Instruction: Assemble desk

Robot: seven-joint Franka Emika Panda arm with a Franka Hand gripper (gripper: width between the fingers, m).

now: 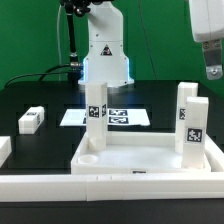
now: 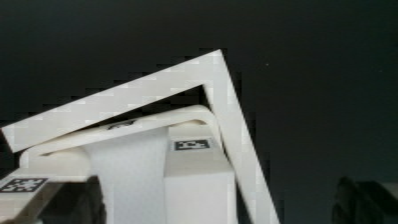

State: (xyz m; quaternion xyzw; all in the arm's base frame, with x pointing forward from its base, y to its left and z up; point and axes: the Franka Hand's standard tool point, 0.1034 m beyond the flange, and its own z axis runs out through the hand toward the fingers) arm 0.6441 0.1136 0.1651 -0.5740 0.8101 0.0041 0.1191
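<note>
Desk top (image 1: 150,160) sat on the black table (image 1: 40,95) against the white border rail (image 1: 60,187). Three legs stood upright in its sockets: one (image 1: 96,115) at the far corner, two (image 1: 190,122) toward the exterior view's right. A loose leg (image 1: 31,120) lay well apart from the top. Marker board (image 1: 120,117) sat behind the top. Gripper (image 1: 212,68) hung above the right legs; aperture and any grasp couldn't be determined.

One desk top (image 1: 125,160), three upright legs (image 1: 95,110) – and two loose legs (image 1: 31,120) at frame left; one marker board (image 1: 125,117).
</note>
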